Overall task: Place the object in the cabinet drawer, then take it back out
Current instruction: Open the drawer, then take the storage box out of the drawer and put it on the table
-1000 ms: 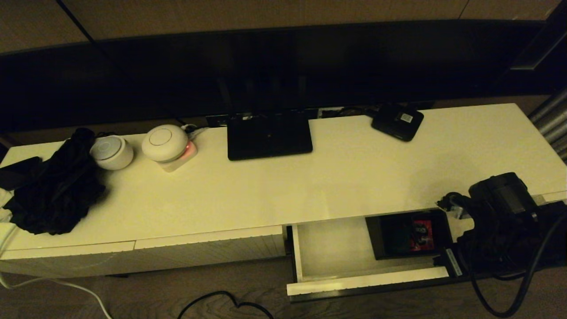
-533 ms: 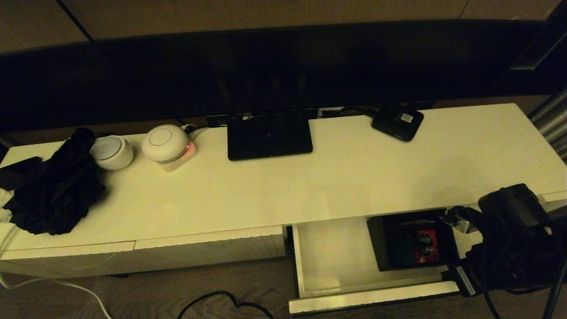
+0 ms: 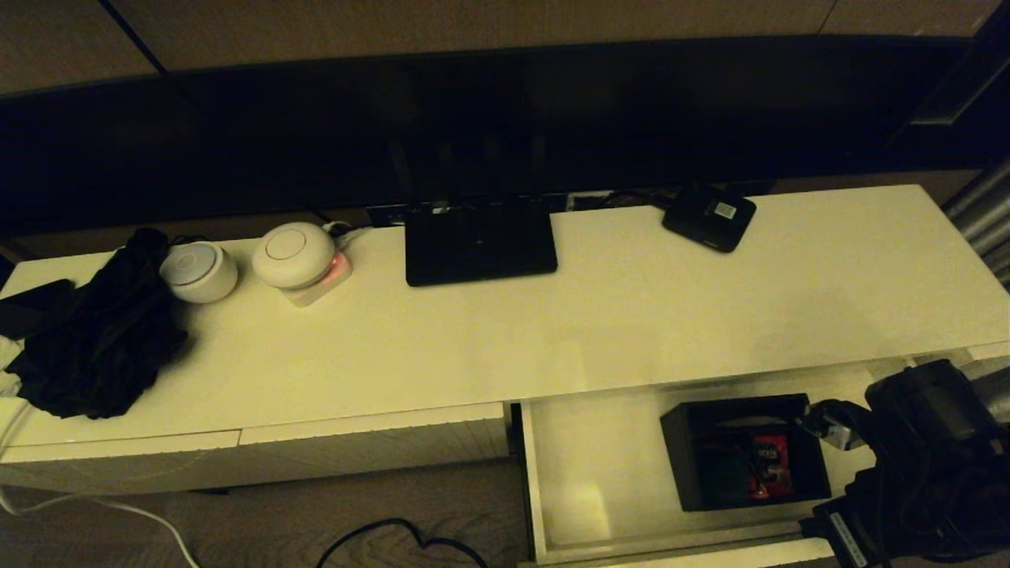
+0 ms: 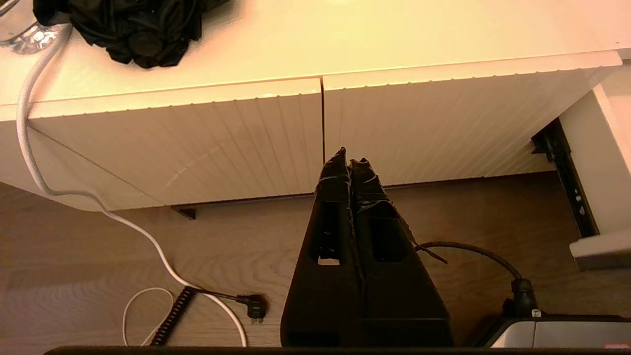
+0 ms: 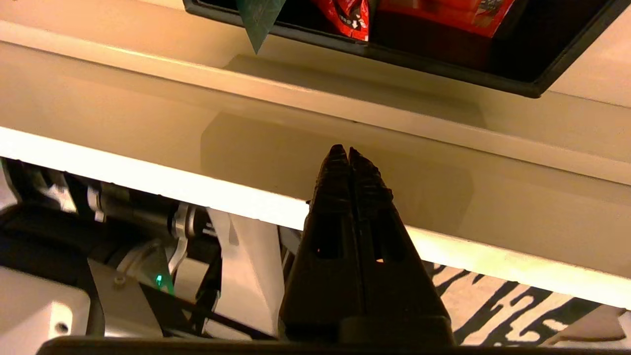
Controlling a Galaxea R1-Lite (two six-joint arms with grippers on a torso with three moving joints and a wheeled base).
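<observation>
The black organiser box (image 3: 746, 454) with red packets sits inside the open cabinet drawer (image 3: 592, 465), towards its right side. My right arm (image 3: 915, 450) is at the drawer's right front corner. In the right wrist view my right gripper (image 5: 349, 150) is shut and empty. Its fingertips reach over the front panel's bright top edge (image 5: 197, 187) into the drawer, short of the box (image 5: 443, 64). My left gripper (image 4: 349, 159) is shut on nothing, low in front of the closed ribbed panels (image 4: 246, 138).
On the cabinet top stand a flat black router (image 3: 480, 241), a small black device with a white label (image 3: 708, 217), two white round devices (image 3: 293, 254) and a black cloth heap (image 3: 99, 347). Cables (image 3: 410, 540) lie on the wooden floor.
The drawer has slid further out towards me with the box in it. My right arm has drawn back with it, still shut.
</observation>
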